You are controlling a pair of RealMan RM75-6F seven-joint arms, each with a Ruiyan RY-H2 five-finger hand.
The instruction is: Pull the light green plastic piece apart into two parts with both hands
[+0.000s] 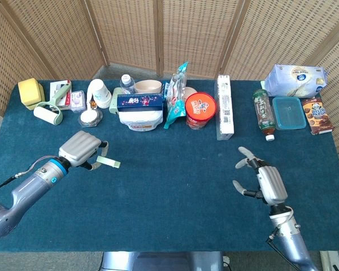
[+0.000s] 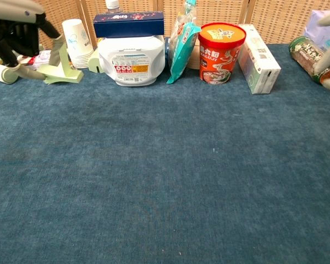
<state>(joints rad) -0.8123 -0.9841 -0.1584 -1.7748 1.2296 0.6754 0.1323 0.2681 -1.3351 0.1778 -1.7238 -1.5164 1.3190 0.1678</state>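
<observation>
I hold the light green plastic piece [image 1: 105, 162] in my left robot hand [image 1: 81, 149], lifted clear of the table [image 1: 175, 186] on its left side, in front of the row of packages. My fingers are curled around one end, and the flat end sticks out to the right, free. My right robot hand [image 1: 264, 182] hangs well apart from it, over the right half of the table, fingers spread and holding nothing.

I judge the step in hand to be bringing the two hands together: the piece is picked up, but the pull has not begun. The next move calls for my right robot hand to cross toward the middle and close on the free end, while my left keeps a firm grip so the piece does not twist or slip out. Then both must draw outward along the piece's length.

Much is hard to make out. In the chest view my left robot hand is cut off at the top-left corner, and my right robot hand shows only as a blurred sliver at the right edge. I cannot see where the two parts join, nor how much of the piece lies hidden inside my left fingers.
</observation>
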